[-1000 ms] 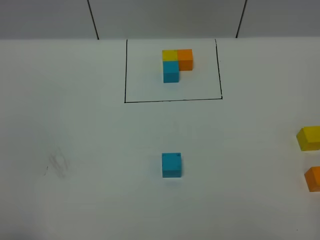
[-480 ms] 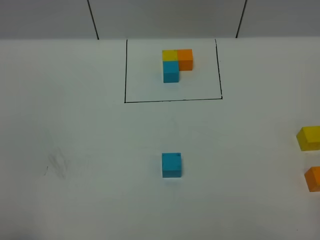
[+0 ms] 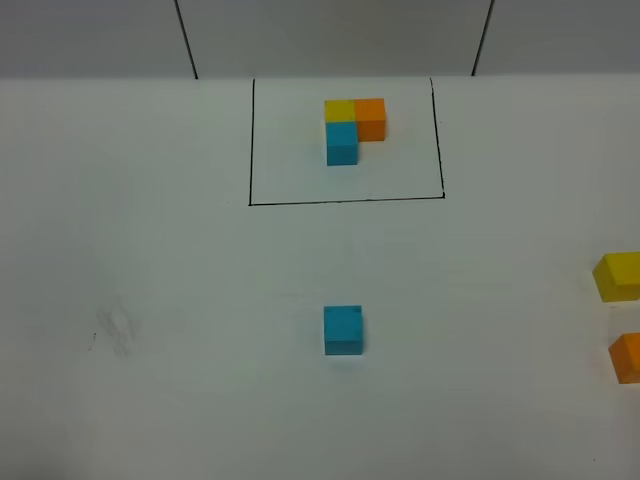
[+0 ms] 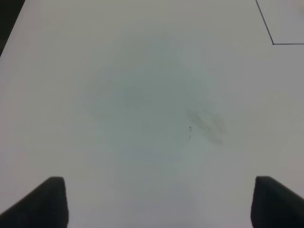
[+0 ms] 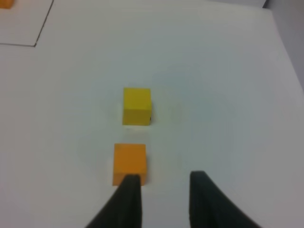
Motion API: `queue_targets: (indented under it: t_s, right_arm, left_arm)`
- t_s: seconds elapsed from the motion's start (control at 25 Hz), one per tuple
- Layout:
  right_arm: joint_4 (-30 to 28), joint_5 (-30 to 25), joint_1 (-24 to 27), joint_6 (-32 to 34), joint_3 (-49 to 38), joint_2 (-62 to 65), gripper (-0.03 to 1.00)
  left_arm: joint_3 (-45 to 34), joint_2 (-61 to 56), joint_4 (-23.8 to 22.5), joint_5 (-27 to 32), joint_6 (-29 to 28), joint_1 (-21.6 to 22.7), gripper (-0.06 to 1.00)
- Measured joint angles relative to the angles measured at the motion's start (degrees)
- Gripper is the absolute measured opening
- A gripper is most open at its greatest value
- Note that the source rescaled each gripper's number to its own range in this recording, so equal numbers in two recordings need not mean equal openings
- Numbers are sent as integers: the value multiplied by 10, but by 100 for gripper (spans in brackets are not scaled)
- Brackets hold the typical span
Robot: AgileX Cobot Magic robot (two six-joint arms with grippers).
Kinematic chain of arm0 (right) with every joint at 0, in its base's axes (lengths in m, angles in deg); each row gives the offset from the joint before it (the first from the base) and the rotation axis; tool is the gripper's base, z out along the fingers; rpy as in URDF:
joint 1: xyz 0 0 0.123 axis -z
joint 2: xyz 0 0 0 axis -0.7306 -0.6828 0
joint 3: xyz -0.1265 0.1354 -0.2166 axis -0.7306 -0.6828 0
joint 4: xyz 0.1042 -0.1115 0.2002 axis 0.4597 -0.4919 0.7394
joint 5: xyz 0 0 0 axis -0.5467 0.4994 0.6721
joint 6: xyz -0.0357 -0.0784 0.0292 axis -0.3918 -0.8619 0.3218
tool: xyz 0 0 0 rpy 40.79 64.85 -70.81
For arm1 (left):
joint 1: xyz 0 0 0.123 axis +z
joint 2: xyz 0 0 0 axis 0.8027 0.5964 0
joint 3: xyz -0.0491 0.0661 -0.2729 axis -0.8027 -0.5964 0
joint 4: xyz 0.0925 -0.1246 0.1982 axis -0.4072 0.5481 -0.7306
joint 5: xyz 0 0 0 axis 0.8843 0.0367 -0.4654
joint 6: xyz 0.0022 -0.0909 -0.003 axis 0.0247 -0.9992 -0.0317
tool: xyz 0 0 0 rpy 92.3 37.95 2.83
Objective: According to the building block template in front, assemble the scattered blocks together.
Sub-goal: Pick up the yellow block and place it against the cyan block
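Nothing has moved since a second ago: the three loose cubes and the template (image 3: 352, 128) inside its black frame (image 3: 345, 201) lie as they did, and neither arm shows in the high view. My right claw (image 5: 165, 176) is partly open and empty. The orange cube (image 5: 129, 160) sits just ahead of it, but lined up with one finger rather than the gap, so I judge I must shift sideways before closing. The yellow cube (image 5: 137, 105) lies just beyond the orange one, apart from it, both square to my approach. My left claw (image 4: 160, 194) is spread wide, holding nothing, over bare table (image 4: 142, 95) with a grey smudge (image 4: 206, 124). The cyan cube (image 3: 343, 329) rests mid-table, well apart from both. My right arm is nearer the orange and yellow cubes.
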Motion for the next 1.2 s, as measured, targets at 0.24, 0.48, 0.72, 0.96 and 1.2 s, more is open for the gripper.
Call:
queue_targets:
  t_s: [0.24, 0.48, 0.72, 0.96, 1.2]
  right_arm:
    - [-5, 0, 0, 46, 1, -33, 9]
    - [-5, 68, 0, 69, 28, -187, 55]
    - [-4, 122, 0, 71, 86, -397, 95]
    - [-4, 166, 0, 71, 174, -621, 98]
    - [-12, 201, 0, 62, 246, -791, 97]
  left_arm:
    - [0, 0, 0, 0, 0, 0, 65]
    - [0, 0, 0, 0, 0, 0, 65]
    - [0, 0, 0, 0, 0, 0, 65]
    - [0, 0, 0, 0, 0, 0, 65]
    - [0, 0, 0, 0, 0, 0, 65]
